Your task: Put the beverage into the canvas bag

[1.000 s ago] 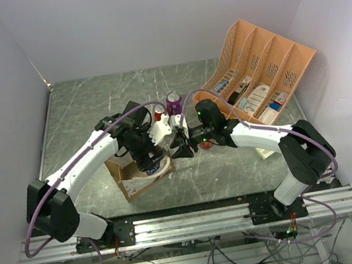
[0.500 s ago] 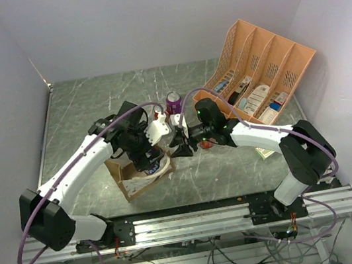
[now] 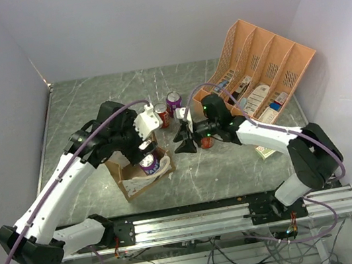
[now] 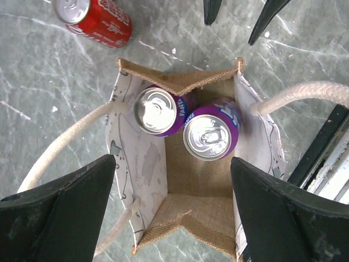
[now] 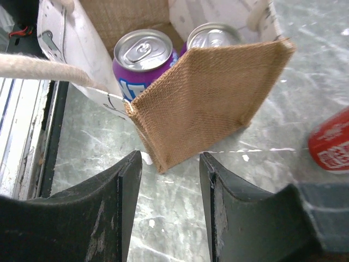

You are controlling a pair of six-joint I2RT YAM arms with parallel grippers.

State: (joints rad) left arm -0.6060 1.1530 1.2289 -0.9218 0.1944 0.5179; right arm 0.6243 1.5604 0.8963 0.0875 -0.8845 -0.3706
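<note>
The canvas bag [image 4: 180, 84] already holds two purple cans [image 4: 158, 112], both standing upright. Above the bag, the left gripper [image 4: 170, 169] hangs wide open and empty. Just beside the bag, the right gripper [image 5: 170, 161] is half open and holds nothing. Beyond the bag, three drinks are not yet packed: a lying red can [image 4: 98, 22], an upright red can [image 3: 161, 113] and an upright purple can [image 3: 173, 100].

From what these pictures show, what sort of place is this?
Most likely a robotics lab test cell. Two robot arms are bolted to an aluminium rail, plain white walls box in the grey table, and the canvas bag and orange file organizer look like staged props.
</note>
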